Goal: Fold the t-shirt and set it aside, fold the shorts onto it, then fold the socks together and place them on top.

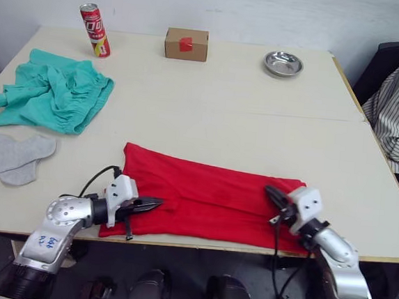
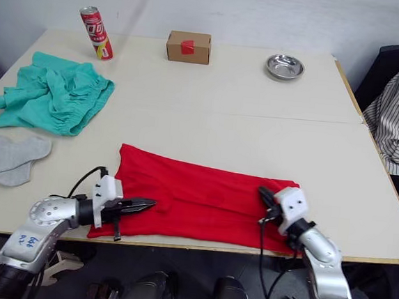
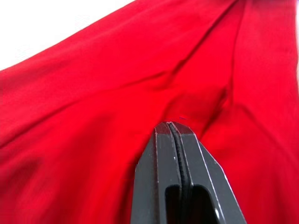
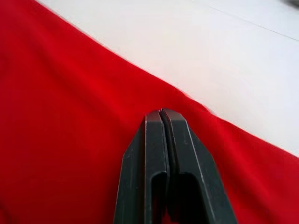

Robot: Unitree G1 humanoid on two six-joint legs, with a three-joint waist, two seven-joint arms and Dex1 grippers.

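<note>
The t-shirt (image 1: 205,199) is lying near the front edge of the bench (image 1: 258,120), already brought into a long red band that runs from left to right, so the first step of the task, the folding of the shirt, is judged to be in hand and about half done. The left gripper (image 1: 154,203) is placed over the left end of the band, and in the left wrist view its fingers are seen pressed together, with the tips resting at a crease of the red cloth; whether a little fabric is pinched between them cannot be told. The right gripper (image 1: 274,196) is placed over the right end, its fingers also pressed together above the cloth, close to the far edge of the shirt, with nothing visibly held.

The shorts (image 1: 54,95) are left in a loose heap at the far left of the bench, and the socks (image 1: 11,155) are laid flat just in front of them, one partly over the other. Both are well apart from the shirt and appear untouched.

For the next move, one end of the band probably must be gripped and carried over towards the other end, so that a compact packet is made. The fingers would have to be spread first and then closed on the edge of the cloth.
</note>
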